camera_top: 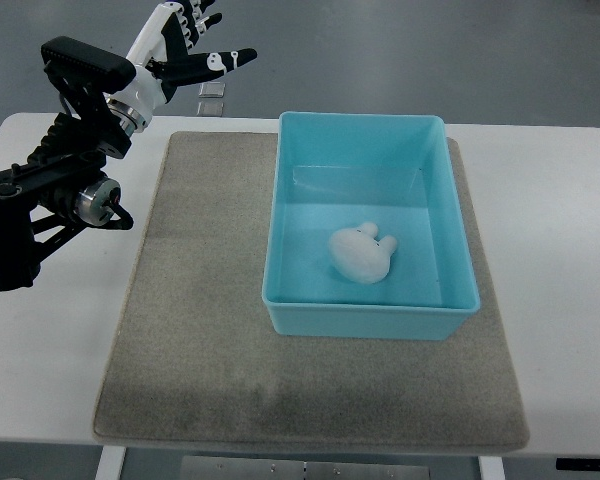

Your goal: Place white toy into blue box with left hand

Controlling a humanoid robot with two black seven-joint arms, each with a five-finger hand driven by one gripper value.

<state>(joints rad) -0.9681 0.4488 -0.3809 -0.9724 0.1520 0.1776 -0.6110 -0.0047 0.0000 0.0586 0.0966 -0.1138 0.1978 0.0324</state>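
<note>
The white toy (pixel 361 251), a small plush with two stubby ears, lies on the floor of the blue box (pixel 450 205), slightly below its middle. The box sits on the right part of a grey mat (pixel 200 300). My left hand (pixel 195 45) is raised at the upper left, well away from the box and beyond the table's far edge, its black and white fingers spread and holding nothing. Its black arm comes in from the left edge. The right arm does not show.
The white table (pixel 560 300) carries the mat, with bare white surface on both sides. A small pale square object (pixel 211 98) lies on the grey floor beyond the table's far edge, near the left hand.
</note>
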